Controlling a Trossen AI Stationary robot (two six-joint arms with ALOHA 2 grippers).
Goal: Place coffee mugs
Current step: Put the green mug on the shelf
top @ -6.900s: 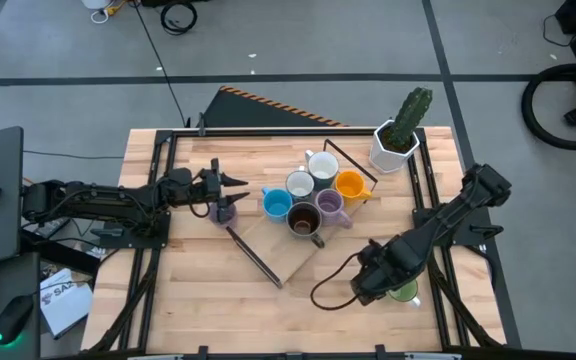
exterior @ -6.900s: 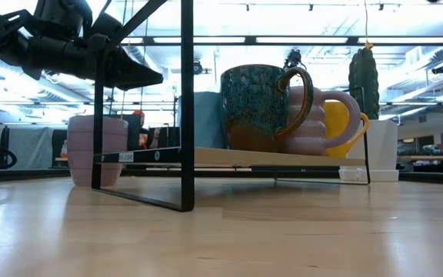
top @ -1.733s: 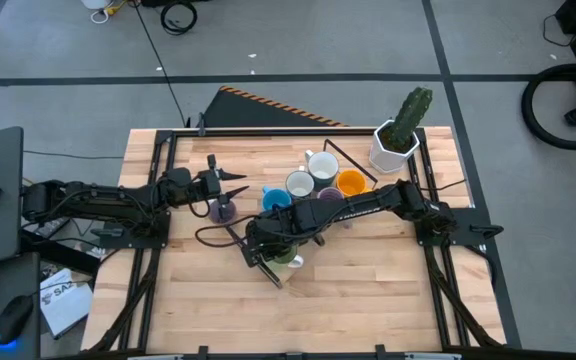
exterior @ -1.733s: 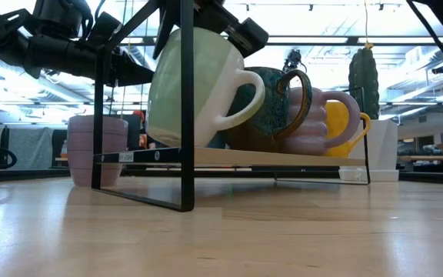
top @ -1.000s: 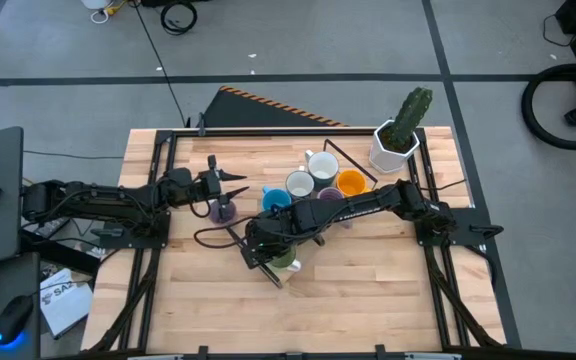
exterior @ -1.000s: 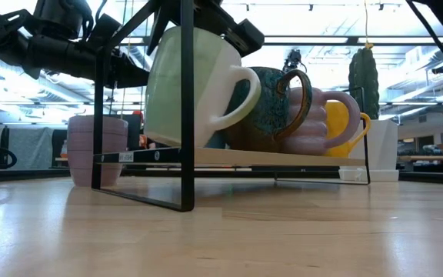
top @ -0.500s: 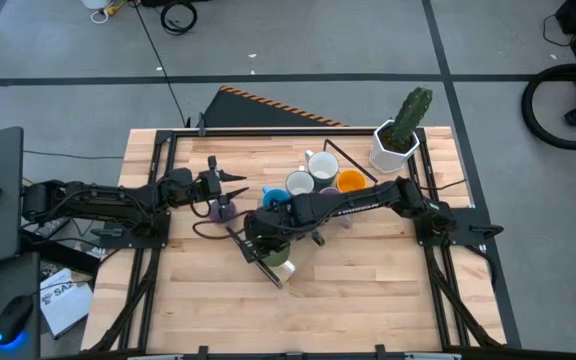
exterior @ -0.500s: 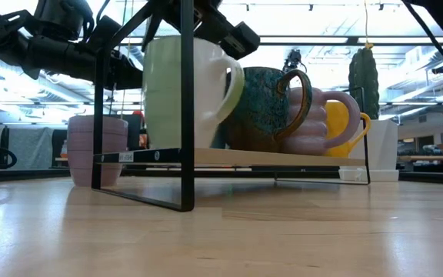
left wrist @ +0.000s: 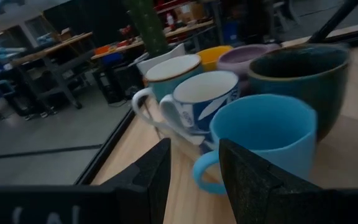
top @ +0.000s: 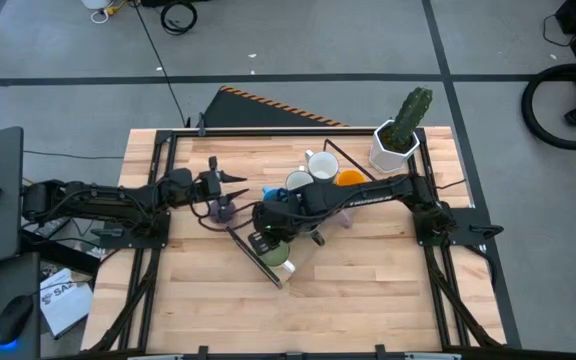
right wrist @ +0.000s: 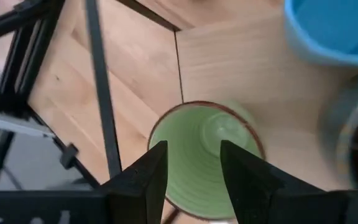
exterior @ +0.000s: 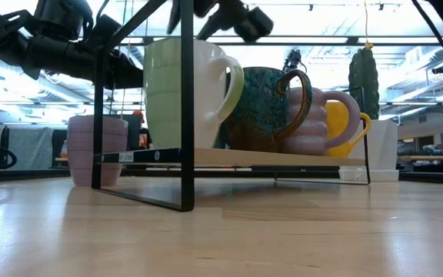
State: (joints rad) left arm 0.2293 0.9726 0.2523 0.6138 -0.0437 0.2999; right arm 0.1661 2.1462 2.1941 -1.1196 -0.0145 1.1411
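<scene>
The green mug (exterior: 179, 92) stands upright by its base on the near corner of a wooden shelf (exterior: 283, 158) in a black metal frame. It shows from above in the right wrist view (right wrist: 204, 155) and in the high view (top: 279, 264). My right gripper (right wrist: 193, 147) is open and hangs just above it (exterior: 225, 15), touching nothing. Behind it on the shelf stand the dark brown mug (exterior: 264, 108), a lavender mug (exterior: 321, 123), the orange mug (exterior: 348, 127), the blue mug (left wrist: 260, 143) and two white mugs (top: 320, 167). My left gripper (top: 238, 181) is open above a second lavender mug (top: 223, 209) on the table.
A white faceted pot with a cactus (top: 398, 140) stands at the table's far right corner. The black frame's upright bar (exterior: 187, 108) crosses in front of the green mug. Bare tabletop (top: 368, 290) lies along the near side. Black rails (top: 153, 260) run down both table sides.
My right gripper has tipped the green mug from a tilt to upright and set it down on the shelf's near corner. It has then come off the mug and risen, drawing back a little toward the table's far edge. The mug stays where it was set.
</scene>
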